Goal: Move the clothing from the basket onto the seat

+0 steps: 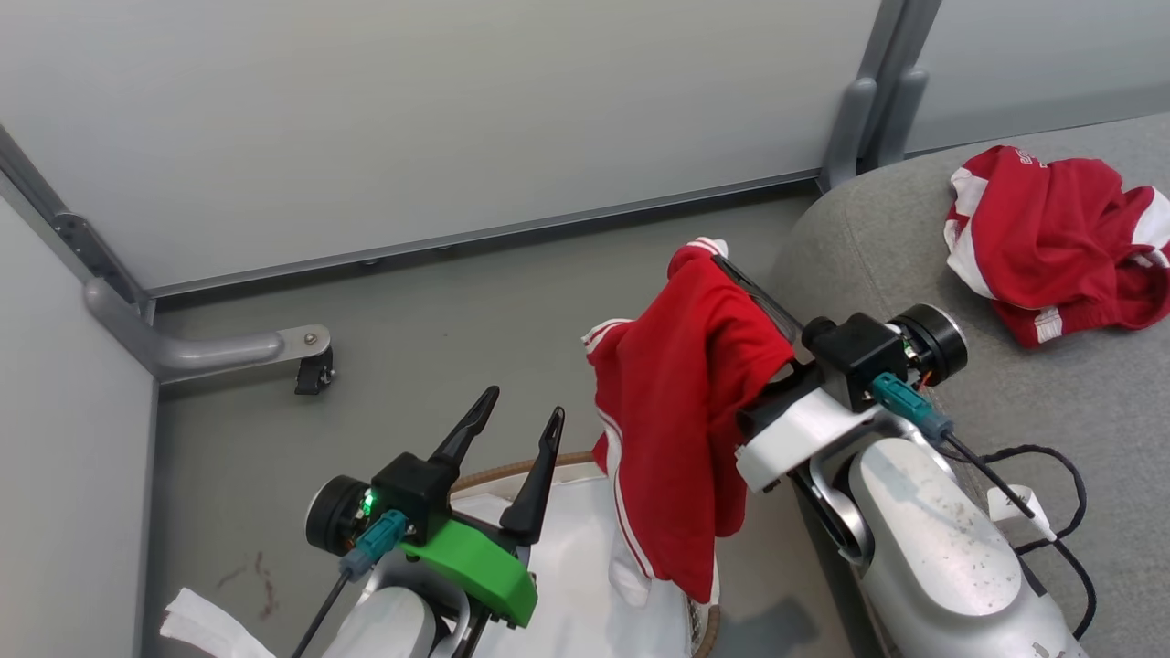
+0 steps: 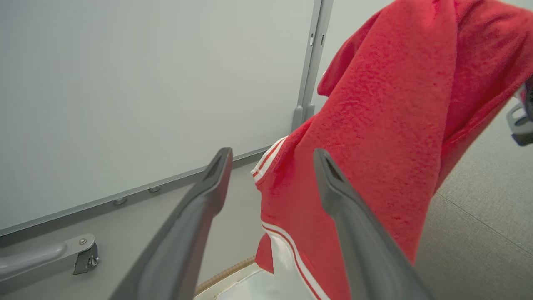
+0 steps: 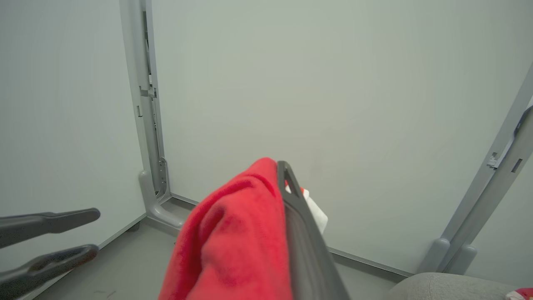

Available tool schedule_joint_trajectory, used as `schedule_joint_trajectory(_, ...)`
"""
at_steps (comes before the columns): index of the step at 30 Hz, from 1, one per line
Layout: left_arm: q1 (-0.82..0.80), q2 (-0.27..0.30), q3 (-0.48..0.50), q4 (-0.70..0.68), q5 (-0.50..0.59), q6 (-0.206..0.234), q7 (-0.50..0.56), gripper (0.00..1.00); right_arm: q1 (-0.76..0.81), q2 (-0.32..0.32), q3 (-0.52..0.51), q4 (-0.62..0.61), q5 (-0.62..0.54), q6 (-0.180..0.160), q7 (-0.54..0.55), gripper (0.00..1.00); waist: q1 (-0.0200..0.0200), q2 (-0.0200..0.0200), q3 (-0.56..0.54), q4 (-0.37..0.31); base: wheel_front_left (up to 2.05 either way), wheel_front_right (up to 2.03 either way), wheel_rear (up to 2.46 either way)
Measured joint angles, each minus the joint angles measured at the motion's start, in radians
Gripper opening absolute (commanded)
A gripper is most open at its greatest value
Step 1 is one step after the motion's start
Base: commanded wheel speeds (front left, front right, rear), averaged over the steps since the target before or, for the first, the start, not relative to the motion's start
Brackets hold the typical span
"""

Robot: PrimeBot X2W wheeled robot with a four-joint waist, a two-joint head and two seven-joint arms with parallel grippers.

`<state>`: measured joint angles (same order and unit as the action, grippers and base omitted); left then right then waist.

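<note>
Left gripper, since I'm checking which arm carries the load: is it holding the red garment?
No, the left gripper stands open and empty; the red garment hangs from the right gripper.

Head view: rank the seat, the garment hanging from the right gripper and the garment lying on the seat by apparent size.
1. seat, though cropped by the frame.
2. hanging garment; it is nearer the camera, so this rank is unsure.
3. garment lying on the seat, farther away.

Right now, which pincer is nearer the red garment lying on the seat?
Right. Its right pincer, gripping a second garment, is at the seat edge near that garment; the left pincer is open by the basket.
</note>
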<state>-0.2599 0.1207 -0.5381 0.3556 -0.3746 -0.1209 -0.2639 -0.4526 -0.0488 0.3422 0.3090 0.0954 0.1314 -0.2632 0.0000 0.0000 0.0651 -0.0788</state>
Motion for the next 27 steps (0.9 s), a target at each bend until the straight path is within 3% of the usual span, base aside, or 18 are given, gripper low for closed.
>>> schedule_joint_trajectory(16,0.005,-0.045,0.027,-0.024,0.04,-0.008,0.0,1.0,-0.065,-0.013,-0.143,-0.006,-0.137,0.0,0.0,0.0,0.0,0.0,0.054,-0.182,0.0,0.0,0.0)
schedule_joint_trajectory(27,-0.025,-0.045,-0.005,-0.032,0.053,-0.008,0.0,1.0,-0.113,-0.07,-0.144,0.002,-0.154,0.0,0.0,0.0,0.0,0.0,0.122,-0.29,0.0,0.0,0.0)
